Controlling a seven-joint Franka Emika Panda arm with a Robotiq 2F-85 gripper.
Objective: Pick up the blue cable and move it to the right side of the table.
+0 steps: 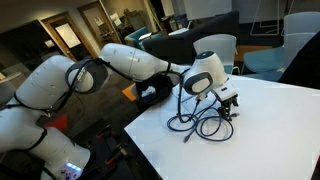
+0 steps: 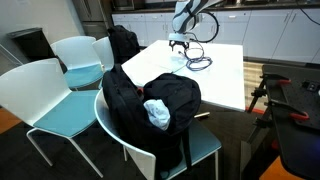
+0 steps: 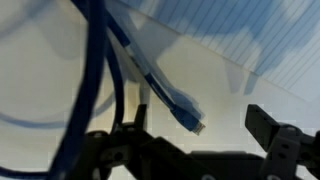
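Note:
The blue cable (image 1: 200, 122) lies in loose dark loops on the white table (image 1: 260, 140), near its far edge in an exterior view (image 2: 197, 62). My gripper (image 1: 228, 102) hangs just above the table beside the loops and also shows in an exterior view (image 2: 180, 43). In the wrist view the gripper (image 3: 200, 122) is open with its two dark fingers wide apart. The cable's small plug (image 3: 190, 115) lies between them, touching neither. Several blue strands (image 3: 95, 70) run past the left finger. The picture is blurred.
A black backpack (image 2: 150, 100) sits on a white chair with a teal seat in front of the table (image 2: 225, 80). More white chairs (image 2: 75, 60) stand beside it. A dark bag (image 1: 155, 92) and a white chair (image 1: 215, 45) stand behind the table.

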